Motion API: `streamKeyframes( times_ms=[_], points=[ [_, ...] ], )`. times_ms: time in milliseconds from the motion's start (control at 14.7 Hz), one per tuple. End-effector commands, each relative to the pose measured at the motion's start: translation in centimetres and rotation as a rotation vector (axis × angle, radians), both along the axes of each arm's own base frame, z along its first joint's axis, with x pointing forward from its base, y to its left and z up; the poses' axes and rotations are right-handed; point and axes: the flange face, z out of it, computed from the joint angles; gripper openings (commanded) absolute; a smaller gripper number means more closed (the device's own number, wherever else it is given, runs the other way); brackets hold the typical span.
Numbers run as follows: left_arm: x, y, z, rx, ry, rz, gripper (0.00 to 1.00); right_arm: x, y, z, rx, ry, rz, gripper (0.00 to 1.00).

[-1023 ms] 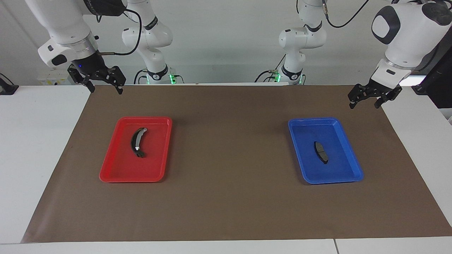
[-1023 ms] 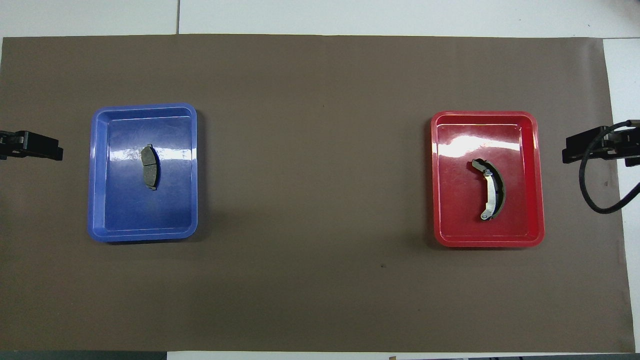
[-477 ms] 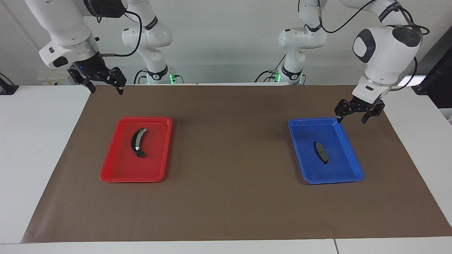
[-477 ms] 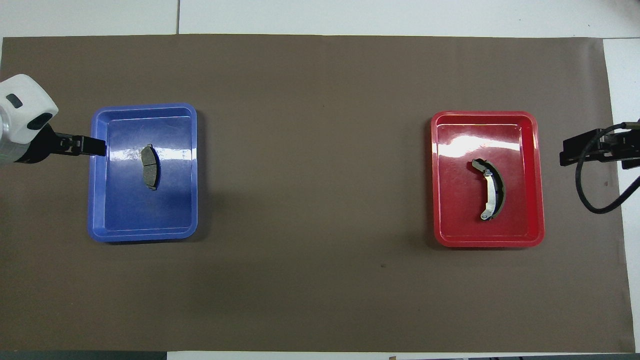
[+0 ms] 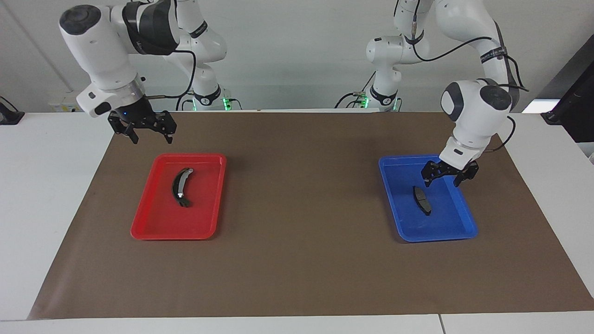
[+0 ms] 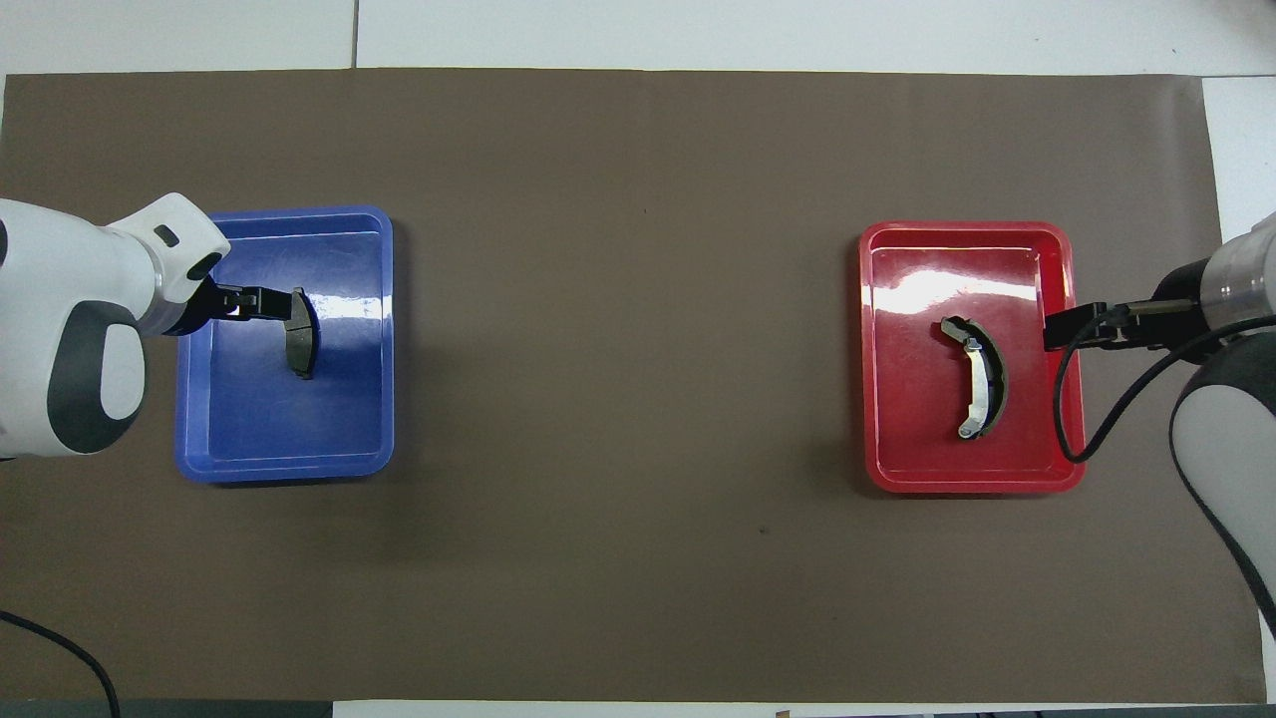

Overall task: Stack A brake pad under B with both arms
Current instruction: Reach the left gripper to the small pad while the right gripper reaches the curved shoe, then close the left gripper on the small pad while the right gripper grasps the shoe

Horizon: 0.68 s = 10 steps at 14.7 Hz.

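Flat grooved A brake pad [image 5: 422, 200] in glossy blue tray [image 5: 459, 227]

Wall [image 5: 297, 55]: plain white, above the table's robot end.
Table [image 5: 51, 185]: white.
Brown mat [image 5: 301, 260]: covers the table's middle.

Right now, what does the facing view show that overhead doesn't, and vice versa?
Facing only: both arm bases, and height; the left claw hangs open above the blue plastic tray, clear of the short flat dark-grey pad. Both: the curved crescent piece's silver inner face, and that piece lying in the red plastic tray, right claw open, off it.
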Motion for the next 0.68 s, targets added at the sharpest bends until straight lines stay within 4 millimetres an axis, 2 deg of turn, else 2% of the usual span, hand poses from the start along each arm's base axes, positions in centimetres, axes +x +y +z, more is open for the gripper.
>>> streamKeyframes(
  times_ms=[0,205,341,409,477,614],
  points=[
    [-0.7,-0.1,-3.4,-0.012,-0.019,0.027,0.98,-0.5,-0.4,-4.8,0.020,-0.001,0.053,0.99],
    [-1.0,-0.1,-5.5,-0.011,-0.001,0.032,0.97,-0.9,0.1,-12.0,0.013,-0.073,0.078,0.99],
    [-1.0,-0.7,-7.0,-0.012,0.015,0.056,0.92,-1.1,-0.2,-15.0,0.006,-0.083,0.141,0.99],
    [-1.0,-1.0,-7.0,-0.013,0.014,0.062,0.84,-1.2,-0.3,-16.3,0.004,-0.080,0.162,0.99],
    [-1.1,-1.1,-7.1,-0.015,0.020,0.083,0.66,-1.4,-0.5,-17.1,0.001,-0.100,0.163,0.99],
    [-1.6,-1.2,-7.5,-0.014,0.030,0.088,0.40,-1.8,-0.8,-19.2,-0.003,-0.103,0.160,0.99]
  ],
)
